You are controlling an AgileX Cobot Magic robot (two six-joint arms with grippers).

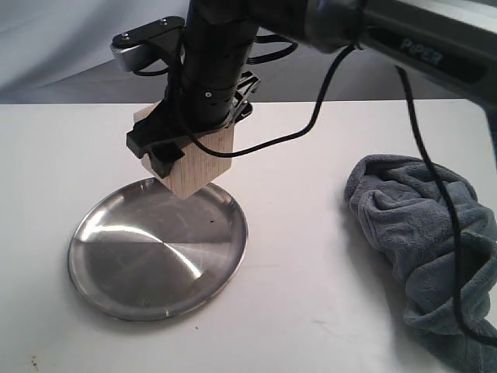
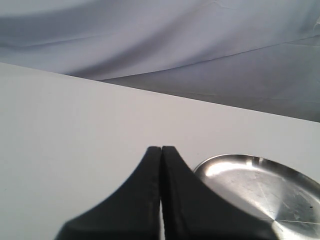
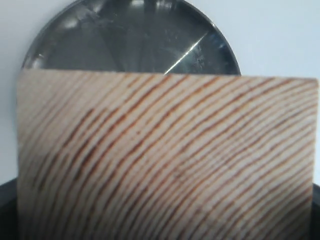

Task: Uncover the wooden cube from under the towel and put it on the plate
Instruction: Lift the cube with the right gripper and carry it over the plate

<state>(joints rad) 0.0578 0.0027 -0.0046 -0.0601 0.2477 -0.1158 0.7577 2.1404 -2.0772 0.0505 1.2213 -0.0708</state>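
Observation:
My right gripper (image 1: 182, 151) is shut on the wooden cube (image 1: 203, 165), a light tan block with dark grain lines, and holds it tilted just above the far rim of the plate (image 1: 116, 303). The cube (image 3: 165, 155) fills most of the right wrist view, hiding the fingers, with the shiny steel plate (image 3: 100, 35) behind it. The blue-grey towel (image 1: 435, 241) lies crumpled on the table at the right. My left gripper (image 2: 161, 148) is shut on nothing, well above the white table, with the plate (image 2: 260, 185) just beside it. The left gripper does not show in the exterior view.
The white table (image 1: 311, 295) spreads between plate and towel. A black cable (image 1: 423, 163) hangs from the right arm over the towel. A pale blue-grey cloth backdrop (image 2: 175, 45) stands behind the table's far edge.

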